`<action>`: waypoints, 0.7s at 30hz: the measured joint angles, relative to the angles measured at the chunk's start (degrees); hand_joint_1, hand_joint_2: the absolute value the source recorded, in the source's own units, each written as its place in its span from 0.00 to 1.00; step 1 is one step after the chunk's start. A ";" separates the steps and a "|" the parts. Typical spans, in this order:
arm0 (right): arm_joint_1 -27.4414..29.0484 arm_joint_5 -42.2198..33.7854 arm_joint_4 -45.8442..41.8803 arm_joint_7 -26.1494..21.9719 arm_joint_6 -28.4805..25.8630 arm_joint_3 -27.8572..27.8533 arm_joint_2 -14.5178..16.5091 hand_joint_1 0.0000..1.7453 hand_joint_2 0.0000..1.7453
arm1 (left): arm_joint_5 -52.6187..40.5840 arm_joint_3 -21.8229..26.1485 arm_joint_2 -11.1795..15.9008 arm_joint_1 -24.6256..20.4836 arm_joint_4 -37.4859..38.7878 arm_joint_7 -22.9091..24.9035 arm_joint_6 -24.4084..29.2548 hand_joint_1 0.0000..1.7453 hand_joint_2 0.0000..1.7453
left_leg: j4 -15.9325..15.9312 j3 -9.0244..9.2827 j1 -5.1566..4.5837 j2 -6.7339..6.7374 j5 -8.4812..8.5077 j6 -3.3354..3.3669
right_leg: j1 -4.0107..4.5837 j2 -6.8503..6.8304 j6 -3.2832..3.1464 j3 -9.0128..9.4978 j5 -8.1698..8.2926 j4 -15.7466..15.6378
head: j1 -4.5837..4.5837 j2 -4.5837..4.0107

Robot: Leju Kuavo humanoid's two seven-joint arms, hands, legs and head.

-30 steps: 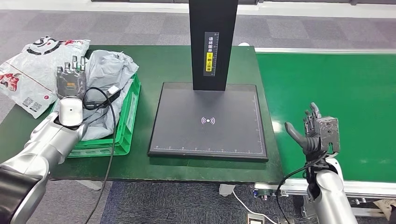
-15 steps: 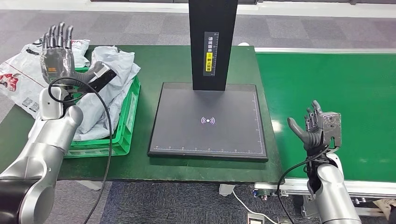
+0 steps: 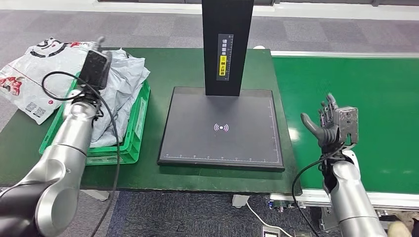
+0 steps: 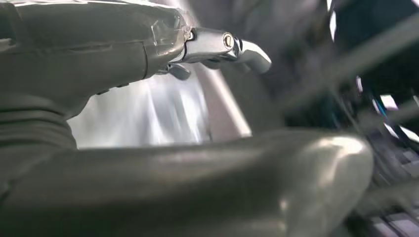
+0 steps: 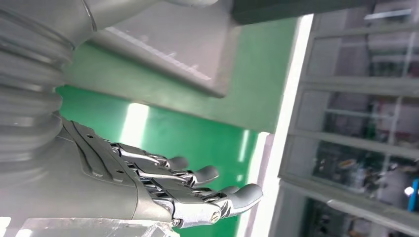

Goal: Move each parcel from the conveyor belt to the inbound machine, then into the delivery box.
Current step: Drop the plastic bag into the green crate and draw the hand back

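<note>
- Arms bracketed the inbound machine (image 3: 221, 127), the black flat plate with its upright black column, which I take as my landmark.
- My left hand (image 3: 94, 68) was raised well to the left of the machine, above the green delivery box (image 3: 132, 143), with its dark back turned to the head view.
- From the head view I could not see its fingers; in the left wrist view one silver-jointed fingertip (image 4: 247, 49) stretched out straight beyond the grey thumb, the rest blurred.
- I could not tell whether that hand's fingers were apart or curled, though nothing plainly sat in it.
- My left forearm ran up from the lower left, its black cable (image 3: 114, 148) looping beside it, well left of the machine.
- Grey parcel (image 3: 121, 84), crumpled, lay in the delivery box to the left of the machine, just beside my left hand.
- White printed bags (image 3: 29, 79) lay farther left of the machine, beyond the box.
- My right hand (image 3: 331, 129) stood upright to the right of the machine, over the near edge of the green conveyor belt (image 3: 365, 98).
- Its fingers were spread apart with the thumb angled toward the machine, holding nothing; the right wrist view showed the fingertips (image 5: 242, 195) extended and separate.
- My right forearm rose from below, to the right of the machine's front corner.
</note>
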 joint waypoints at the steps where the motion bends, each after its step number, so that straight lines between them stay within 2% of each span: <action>1: -1.15 0.29 0.77 -0.23 0.21 0.48 0.31 0.00 1.00 | 3.02 -0.08 -1.34 -0.01 0.61 0.05 -2.15 0.00 0.00 | 0.00 -0.01 -0.01 -0.01 0.01 0.01 | -0.01 0.00 0.01 0.00 0.01 0.00 | 0.01 0.00; 2: -2.23 0.61 1.58 -0.48 0.32 1.04 0.68 0.00 1.00 | 5.64 -0.24 -2.66 -0.01 1.28 0.11 -3.80 0.00 0.00 | 0.01 -0.01 -0.02 0.00 0.01 0.01 | -0.02 0.00 0.02 0.00 0.02 -0.01 | 0.01 0.00; 6: -4.06 2.21 3.37 -1.40 -1.08 3.11 2.19 0.00 1.00 | 10.87 -1.65 -7.40 0.07 4.24 -0.28 -7.08 0.00 1.00 | 0.02 -0.01 -0.04 -0.03 0.00 0.02 | -0.03 -0.02 0.02 0.00 0.02 -0.02 | 0.00 0.00; 11: -4.23 4.39 3.32 -0.76 -2.55 4.44 4.24 0.00 1.00 | 12.31 -4.86 -12.59 0.24 7.32 -0.50 -6.62 0.00 1.00 | 0.01 -0.03 -0.02 -0.12 -0.01 0.02 | 0.00 -0.08 0.01 -0.01 0.00 -0.02 | 0.01 0.00; 16: -5.08 6.49 2.50 0.88 -3.34 5.08 6.41 0.00 1.00 | 14.18 -8.58 -17.85 0.23 8.94 0.49 -1.87 0.00 1.00 | 0.00 -0.04 -0.02 -0.13 -0.01 0.02 | -0.01 -0.08 0.01 -0.02 0.00 -0.02 | 0.01 0.00; 21: -5.62 7.29 2.37 1.51 -3.07 5.11 7.52 0.00 1.00 | 21.51 -15.65 -20.56 0.24 9.38 1.70 2.47 0.00 1.00 | 0.01 -0.04 -0.03 -0.14 -0.01 0.03 | -0.01 -0.09 0.02 -0.01 0.00 -0.02 | 0.01 -0.01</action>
